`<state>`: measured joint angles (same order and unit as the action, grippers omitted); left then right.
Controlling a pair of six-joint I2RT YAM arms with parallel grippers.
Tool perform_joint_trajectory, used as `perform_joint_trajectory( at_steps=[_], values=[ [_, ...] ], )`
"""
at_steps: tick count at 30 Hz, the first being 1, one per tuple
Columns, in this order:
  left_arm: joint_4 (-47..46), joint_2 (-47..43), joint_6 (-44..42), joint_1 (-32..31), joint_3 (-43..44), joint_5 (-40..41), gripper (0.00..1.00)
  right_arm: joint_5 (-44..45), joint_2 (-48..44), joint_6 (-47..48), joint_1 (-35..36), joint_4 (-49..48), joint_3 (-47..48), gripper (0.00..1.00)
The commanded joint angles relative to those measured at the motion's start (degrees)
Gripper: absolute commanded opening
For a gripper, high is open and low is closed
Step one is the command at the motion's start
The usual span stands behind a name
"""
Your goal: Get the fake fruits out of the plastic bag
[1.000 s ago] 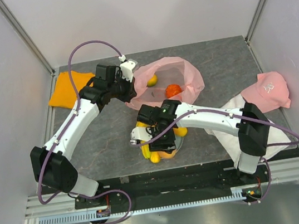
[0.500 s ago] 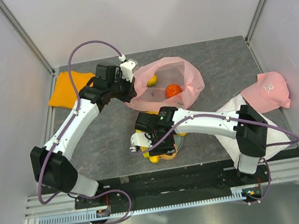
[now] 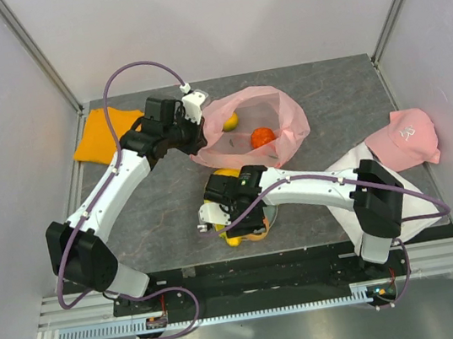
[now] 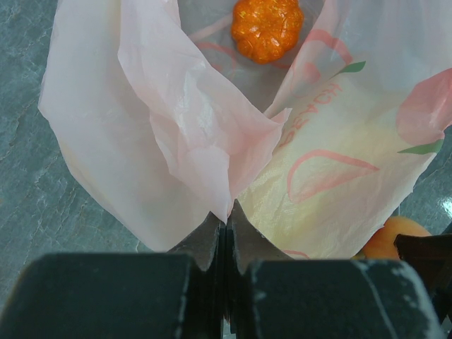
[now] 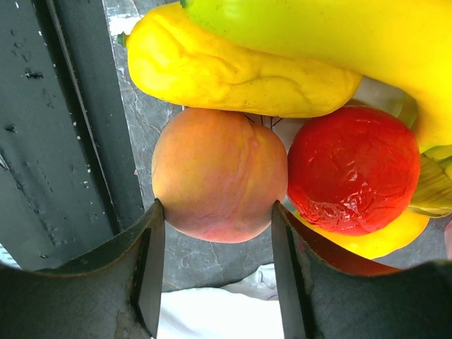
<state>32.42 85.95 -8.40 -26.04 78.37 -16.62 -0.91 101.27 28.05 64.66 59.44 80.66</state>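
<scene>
The plastic bag [image 3: 292,121] lies at 12 o'clock on the table [image 3: 168,208], and the left gripper [image 4: 226,222] is clamped tight on its rim. That pinch should not slacken, so the mouth gapes for the next reach. At 6 o'clock from the bag, the right gripper [image 5: 215,212] hovers open over the peach [image 5: 219,173] beside the banana bunch [image 5: 240,70] and the red fruit [image 5: 353,169]. Best to lower it, grip gently so nothing rolls, then fetch the orange fruit [image 3: 263,137] and the yellow fruit [image 3: 230,121] inside.
</scene>
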Motion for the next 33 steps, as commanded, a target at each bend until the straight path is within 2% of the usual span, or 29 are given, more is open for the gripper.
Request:
perform_joint_trajectory(
  at_steps=[1, 4, 6, 7, 8, 19, 23, 26, 27, 29, 30, 33],
  values=[
    [-2.19, -1.67, -0.30, 0.20, 0.56, -0.87, 0.02, 3.02, -0.37, -0.90, 0.11, -1.35, 0.11, 0.62],
    [-2.28, -1.58, -0.39, 0.12, 0.65, -0.87, 0.01, 3.10, -0.46, -0.72, 0.11, -0.56, 0.55, 0.68],
    [-2.19, -1.49, -0.30, 0.20, 0.82, -1.04, 0.02, 3.28, -0.64, -0.63, 0.11, 0.49, 1.42, 0.76],
    [-2.19, -1.49, -0.38, 0.20, 0.91, -0.96, 0.02, 3.37, -0.64, -0.46, 0.11, 1.11, 1.95, 0.95],
    [-2.19, -1.40, -0.30, 0.20, 1.00, -1.22, 0.02, 3.46, -0.81, -0.19, 0.20, 1.64, 2.82, 0.98],
    [-2.10, -0.79, 0.05, 0.20, 2.40, -1.83, 0.01, 6.00, -3.01, 2.79, -0.15, 8.84, 11.61, 0.98],
    [-2.10, -0.43, 0.23, 0.12, 3.02, -1.92, 0.02, 6.01, -6.17, 3.50, -2.34, 10.78, 11.63, 0.98],
    [-2.10, -0.52, 0.58, 0.20, 3.72, -1.92, 0.02, 0.40, -9.16, 0.17, -8.92, 10.43, 13.19, 0.98],
    [-2.19, -0.61, 0.58, 0.20, 4.07, -1.84, 0.02, -6.67, -9.86, -2.62, -14.77, 10.35, 14.51, 0.98],
    [-1.93, -0.87, 0.93, 0.12, 4.51, -1.66, 0.01, -12.16, -10.22, -4.75, -20.69, 9.56, 20.13, 0.98],
    [-2.01, -0.96, 1.46, 0.20, 4.77, -1.75, 0.02, -15.15, -10.22, -7.11, -25.94, 8.34, 22.93, 0.98],
    [-2.01, -1.05, 2.86, 0.20, 4.34, -3.32, 0.02, -13.96, -9.17, -7.23, -31.52, 1.14, 24.72, 0.95]
  ],
)
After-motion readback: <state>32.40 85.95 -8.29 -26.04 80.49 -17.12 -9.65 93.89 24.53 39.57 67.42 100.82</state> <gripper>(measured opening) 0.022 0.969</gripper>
